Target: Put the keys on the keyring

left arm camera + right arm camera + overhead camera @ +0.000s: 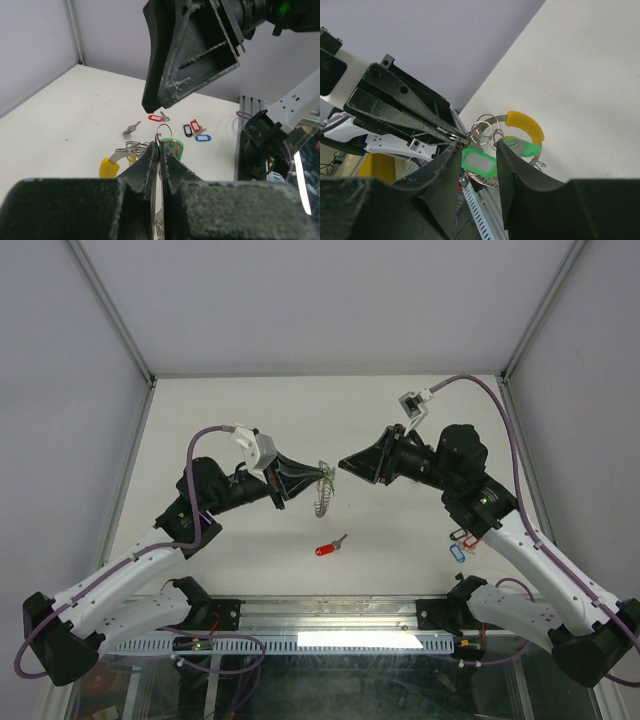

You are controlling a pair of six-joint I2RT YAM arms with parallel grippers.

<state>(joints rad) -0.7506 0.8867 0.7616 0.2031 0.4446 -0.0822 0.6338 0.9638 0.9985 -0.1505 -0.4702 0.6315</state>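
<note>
Left gripper (158,148) pinched tight on the keyring (321,498), midair between the arms. Right gripper (479,146) parted, green-tagged key (479,164) at its tips. Light, slippery wire, keys dangle loose; probably best gripped by the tag.

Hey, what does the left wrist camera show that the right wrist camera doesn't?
Only the left wrist: loose pieces lying on the table, namely a red-tagged key, a black tag, a second red tag and a blue tag, plus the right gripper seen from outside. Only the right wrist: the left gripper from outside, jaws shut on the keyring. Both: the yellow tag and green tag hanging there.
</note>
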